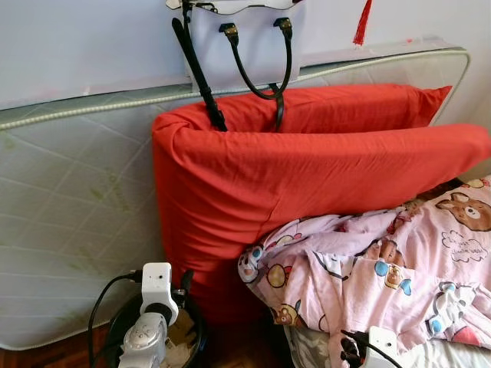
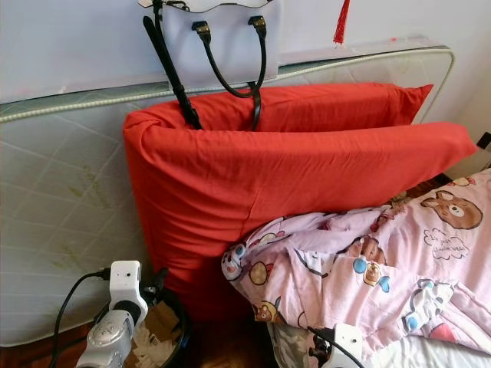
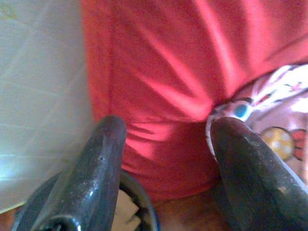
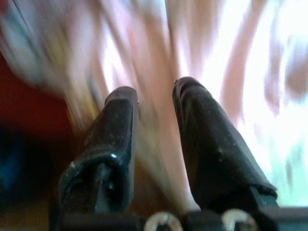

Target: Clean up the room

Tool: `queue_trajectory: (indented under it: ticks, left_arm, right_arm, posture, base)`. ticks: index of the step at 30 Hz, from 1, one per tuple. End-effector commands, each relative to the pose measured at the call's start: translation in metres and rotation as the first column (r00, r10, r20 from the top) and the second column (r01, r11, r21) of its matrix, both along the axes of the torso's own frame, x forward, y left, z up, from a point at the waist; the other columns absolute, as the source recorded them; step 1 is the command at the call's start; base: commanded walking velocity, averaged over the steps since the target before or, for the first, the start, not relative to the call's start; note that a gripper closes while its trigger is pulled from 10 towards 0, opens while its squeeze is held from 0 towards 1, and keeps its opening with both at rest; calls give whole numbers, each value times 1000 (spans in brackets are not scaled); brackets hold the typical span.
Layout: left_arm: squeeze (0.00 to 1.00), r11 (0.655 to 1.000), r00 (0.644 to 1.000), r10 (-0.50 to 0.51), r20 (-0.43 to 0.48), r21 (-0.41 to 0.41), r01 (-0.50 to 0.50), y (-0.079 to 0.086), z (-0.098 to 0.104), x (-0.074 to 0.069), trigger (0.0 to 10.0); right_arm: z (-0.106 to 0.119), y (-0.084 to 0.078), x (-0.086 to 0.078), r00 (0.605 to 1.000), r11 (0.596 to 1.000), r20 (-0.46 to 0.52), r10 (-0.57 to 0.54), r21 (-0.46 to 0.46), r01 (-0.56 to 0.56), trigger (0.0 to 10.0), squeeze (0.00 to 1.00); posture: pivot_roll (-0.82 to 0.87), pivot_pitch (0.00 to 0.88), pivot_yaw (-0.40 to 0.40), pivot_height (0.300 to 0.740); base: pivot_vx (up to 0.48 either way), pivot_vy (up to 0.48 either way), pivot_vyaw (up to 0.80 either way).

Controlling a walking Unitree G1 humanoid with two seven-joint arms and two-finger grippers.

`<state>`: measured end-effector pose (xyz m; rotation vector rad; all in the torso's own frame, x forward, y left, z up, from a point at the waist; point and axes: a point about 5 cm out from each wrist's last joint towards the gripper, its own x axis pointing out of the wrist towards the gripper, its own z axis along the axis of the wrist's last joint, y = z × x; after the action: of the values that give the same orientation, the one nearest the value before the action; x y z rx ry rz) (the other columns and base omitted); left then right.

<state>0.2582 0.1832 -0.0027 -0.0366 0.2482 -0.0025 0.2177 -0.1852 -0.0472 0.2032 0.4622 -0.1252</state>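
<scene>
A pink cartoon-print sheet [image 1: 383, 268] lies crumpled on the bed at the lower right, its edge resting against a big red cushion [image 1: 307, 176]. My left gripper [image 3: 166, 127] is open and holds nothing. It hovers over a black bin [image 1: 193, 337] and faces the red cushion's [image 3: 183, 72] lower part, with the sheet's edge [image 3: 269, 120] beside one finger. My right gripper [image 4: 155, 94] is low at the sheet's near edge, its wrist [image 1: 376, 343] showing at the bottom. Its fingers stand apart, with blurred pink cloth [image 4: 159, 57] running between them.
A pale mattress [image 1: 77, 199] leans on the wall behind the cushion. A white handbag [image 1: 245, 38] with black handles hangs above it, with a red tassel [image 1: 362, 23] to its right. The bin holds crumpled paper [image 1: 180, 331]. Wooden floor [image 1: 46, 356] shows at the lower left.
</scene>
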Motion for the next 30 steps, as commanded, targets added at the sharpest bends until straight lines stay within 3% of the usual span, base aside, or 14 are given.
queue_trajectory:
  ticks: [1, 25, 30]
  left_arm:
    - [0, 1000, 999, 13, 35, -20, -12, 2, 5, 0, 10000]
    - [0, 998, 998, 27, 54, -55, -24, 4, 15, -3, 10000]
    - [0, 998, 999, 28, 46, -62, -25, 4, 15, -3, 10000]
  right_arm:
    - [24, -3, 23, 990, 999, 144, 2, -33, 3, 10000, 0]
    - [15, 6, 12, 994, 1000, 107, -12, -3, 13, 10000, 0]
    - [14, 6, 12, 995, 1000, 99, -12, -3, 12, 10000, 0]
  posture:
    - [-14, 0, -59, 714]
    - [-21, 0, -51, 714]
    - [-21, 0, -51, 714]
  base:
    - [0, 0, 0]
    - [0, 0, 0]
    - [0, 0, -518]
